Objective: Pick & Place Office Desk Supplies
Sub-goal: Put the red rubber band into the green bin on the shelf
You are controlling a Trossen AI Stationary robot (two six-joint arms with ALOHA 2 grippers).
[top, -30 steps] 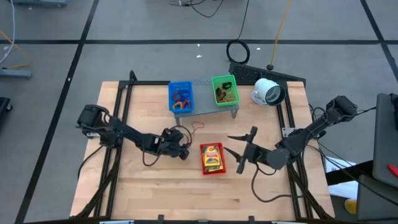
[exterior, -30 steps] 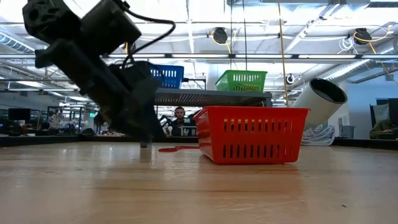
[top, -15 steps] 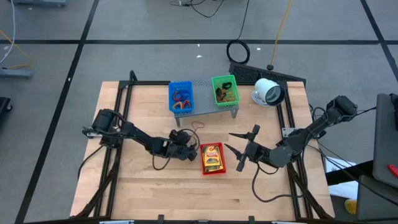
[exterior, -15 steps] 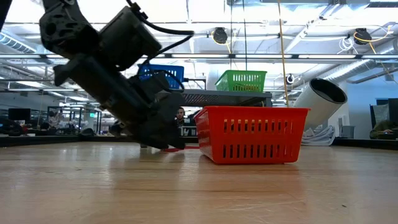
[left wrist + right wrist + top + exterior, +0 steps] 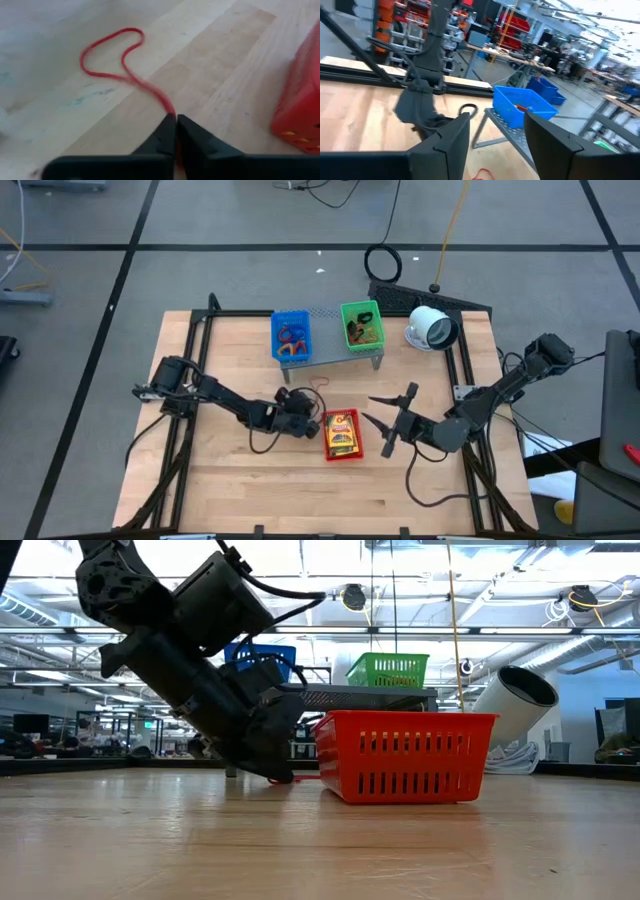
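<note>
Left end effector (image 5: pixel 175 119) pinches a thin looping red rubber band (image 5: pixel 110 55) on smooth wood.

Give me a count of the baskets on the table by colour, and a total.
Blue basket: 1
Green basket: 1
Red basket: 1
Total: 3

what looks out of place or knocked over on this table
The white round device with a dark opening lies tipped on its side beside the grey perforated metal shelf. A loose red rubber-band loop lies on the wood, one end pinched in the left gripper.
</note>
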